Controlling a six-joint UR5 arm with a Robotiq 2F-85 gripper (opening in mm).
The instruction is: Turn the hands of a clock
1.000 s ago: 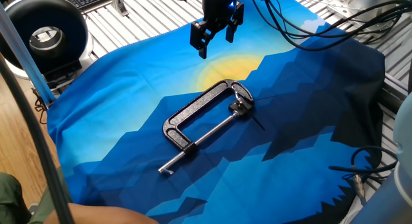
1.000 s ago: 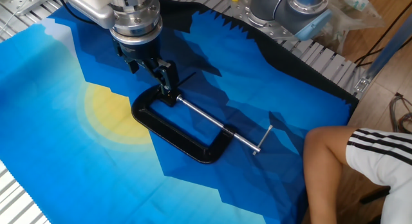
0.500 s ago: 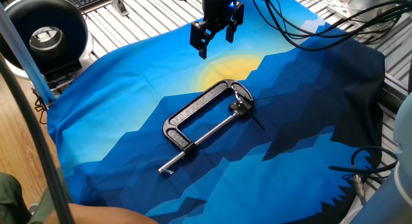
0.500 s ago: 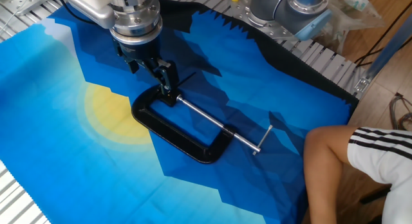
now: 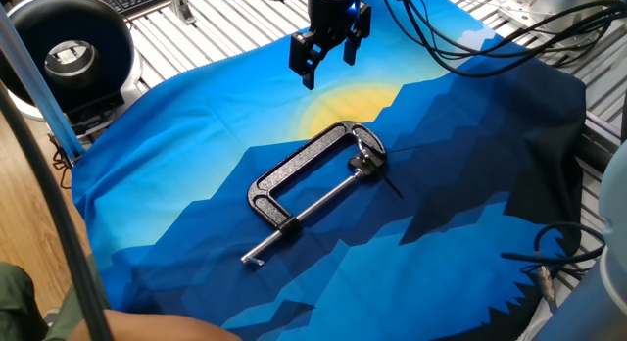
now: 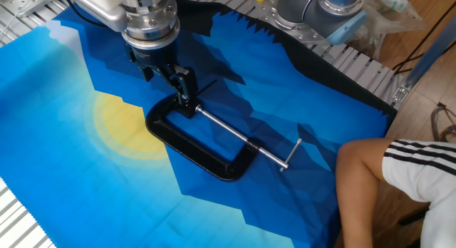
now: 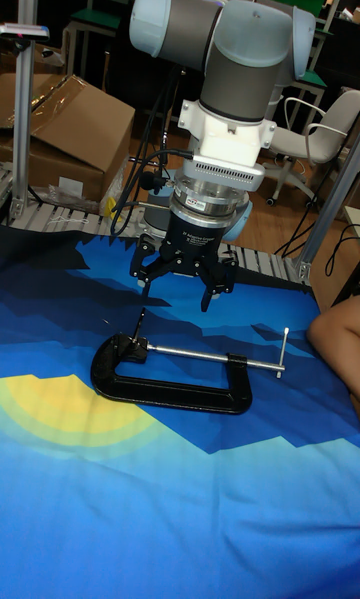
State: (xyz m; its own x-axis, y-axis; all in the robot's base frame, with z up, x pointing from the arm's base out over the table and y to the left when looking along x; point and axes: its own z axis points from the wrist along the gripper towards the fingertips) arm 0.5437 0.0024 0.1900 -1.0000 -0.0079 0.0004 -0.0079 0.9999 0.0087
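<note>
The black clamp (image 5: pixel 299 163) lies flat on the blue cloth (image 5: pixel 176 184). The needle (image 5: pixel 392 187), thin and black, sticks out from the clamp's screw head, at the end opposite to the screw's handle. The gripper (image 7: pixel 174 289) hangs above the clamp near that end, not touching it, with fingers apart and holding nothing.

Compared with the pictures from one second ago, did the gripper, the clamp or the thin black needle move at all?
Nothing visibly changed. The gripper hangs open above the blue cloth at the same spot, holding nothing. The black C-clamp and the thin needle at its screw head lie as before.
</note>
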